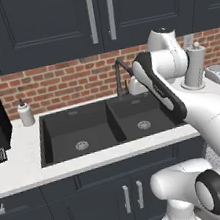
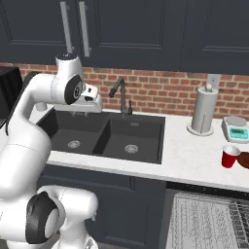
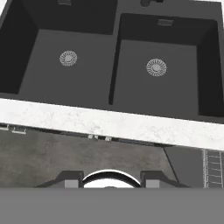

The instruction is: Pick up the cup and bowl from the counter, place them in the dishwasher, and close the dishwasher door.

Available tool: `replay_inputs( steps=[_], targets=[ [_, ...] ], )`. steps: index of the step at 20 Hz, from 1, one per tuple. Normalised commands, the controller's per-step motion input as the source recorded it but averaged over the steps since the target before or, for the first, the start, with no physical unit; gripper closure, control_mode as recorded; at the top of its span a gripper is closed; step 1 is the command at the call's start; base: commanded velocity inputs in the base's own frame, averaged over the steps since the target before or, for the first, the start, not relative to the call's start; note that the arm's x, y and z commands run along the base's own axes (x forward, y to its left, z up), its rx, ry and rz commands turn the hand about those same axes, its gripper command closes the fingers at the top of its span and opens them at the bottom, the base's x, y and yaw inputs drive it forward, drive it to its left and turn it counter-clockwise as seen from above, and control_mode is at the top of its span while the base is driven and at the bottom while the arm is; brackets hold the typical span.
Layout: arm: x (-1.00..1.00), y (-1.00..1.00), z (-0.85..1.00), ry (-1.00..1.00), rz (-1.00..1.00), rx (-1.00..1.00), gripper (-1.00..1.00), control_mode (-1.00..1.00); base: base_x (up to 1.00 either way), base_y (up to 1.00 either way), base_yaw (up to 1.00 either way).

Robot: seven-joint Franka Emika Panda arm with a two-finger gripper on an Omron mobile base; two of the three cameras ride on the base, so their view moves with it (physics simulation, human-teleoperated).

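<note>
Cup (image 2: 230,156) sitting on the counter (image 2: 194,158) right of the sink (image 2: 109,136), bowl (image 2: 244,159) just beside it, dishwasher (image 2: 209,221) rack below. Probably light, rigid, a bit slick; best pinched across the rim. Gripper (image 3: 111,180) over the sink, holding nothing, jaws partly apart.

The small red cup (image 2: 229,156) stands upright on the white counter (image 2: 194,155), far to the right of the black sink. Its inside is white. The dark brown bowl (image 2: 244,159) sits just beside it, at the picture's edge. Below them the dishwasher (image 2: 209,221) is open, and its silver wire rack (image 2: 204,223) shows.
</note>
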Motion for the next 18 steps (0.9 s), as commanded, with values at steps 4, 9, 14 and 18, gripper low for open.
replay_inputs(
  steps=[4,9,14,18],
  targets=[
    [-0.04,0.00,0.00,0.00,0.00,0.00,-1.00,1.00,-0.02,0.00,0.00],
    [0.00,0.00,0.00,0.00,0.00,0.00,-1.00,1.00,0.00,0.04,-0.11],
    [0.00,0.00,0.00,0.00,0.00,0.00,-1.00,1.00,0.00,0.01,-0.37],
    [0.00,0.00,0.00,0.00,0.00,0.00,-1.00,1.00,0.00,0.07,-0.48]
  ],
)
